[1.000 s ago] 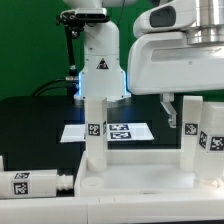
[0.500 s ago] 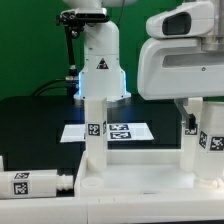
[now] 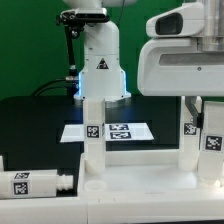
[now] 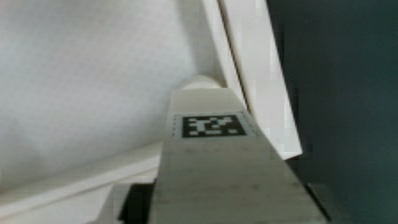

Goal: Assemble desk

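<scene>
Green backdrop behind, a black table (image 3: 30, 115) below, and on it the desk's tabletop panel (image 3: 140, 178) lying flat; everything else I'll place from that panel. Two upright legs stand on it, and a loose leg (image 3: 30, 182) lies on the table just off its edge.

The job right now looks like seating the gripped leg (image 4: 217, 165) into the panel close to its rim. To my eye it wants the leg kept plumb, pressed straight down along its own axis and turned without rocking. There is little panel to spare on that side.

The gripper (image 3: 197, 110) hangs over the panel. In the wrist view its jaws are pressed in on either flank of that tagged leg, pinching it. I can't tell whether the leg's foot has seated.
</scene>
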{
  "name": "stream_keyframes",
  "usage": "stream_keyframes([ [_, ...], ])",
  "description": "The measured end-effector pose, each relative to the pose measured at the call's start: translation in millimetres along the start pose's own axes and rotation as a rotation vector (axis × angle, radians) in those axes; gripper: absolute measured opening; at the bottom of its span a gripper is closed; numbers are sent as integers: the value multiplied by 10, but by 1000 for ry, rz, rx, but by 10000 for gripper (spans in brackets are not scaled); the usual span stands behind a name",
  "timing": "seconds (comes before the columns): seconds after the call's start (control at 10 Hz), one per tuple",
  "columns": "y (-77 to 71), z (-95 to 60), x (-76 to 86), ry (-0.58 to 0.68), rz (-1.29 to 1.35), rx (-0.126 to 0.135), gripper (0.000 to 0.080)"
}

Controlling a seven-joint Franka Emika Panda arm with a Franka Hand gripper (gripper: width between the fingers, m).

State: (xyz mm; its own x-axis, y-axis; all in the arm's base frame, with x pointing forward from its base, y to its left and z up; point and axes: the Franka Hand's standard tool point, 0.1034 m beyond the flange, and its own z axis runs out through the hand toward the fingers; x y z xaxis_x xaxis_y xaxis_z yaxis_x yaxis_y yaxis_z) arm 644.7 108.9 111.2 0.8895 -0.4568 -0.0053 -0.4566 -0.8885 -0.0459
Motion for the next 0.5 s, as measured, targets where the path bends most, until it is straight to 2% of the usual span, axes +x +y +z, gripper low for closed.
stream_keyframes([
  [0.5, 53, 11, 23, -39, 798, 65, 284],
])
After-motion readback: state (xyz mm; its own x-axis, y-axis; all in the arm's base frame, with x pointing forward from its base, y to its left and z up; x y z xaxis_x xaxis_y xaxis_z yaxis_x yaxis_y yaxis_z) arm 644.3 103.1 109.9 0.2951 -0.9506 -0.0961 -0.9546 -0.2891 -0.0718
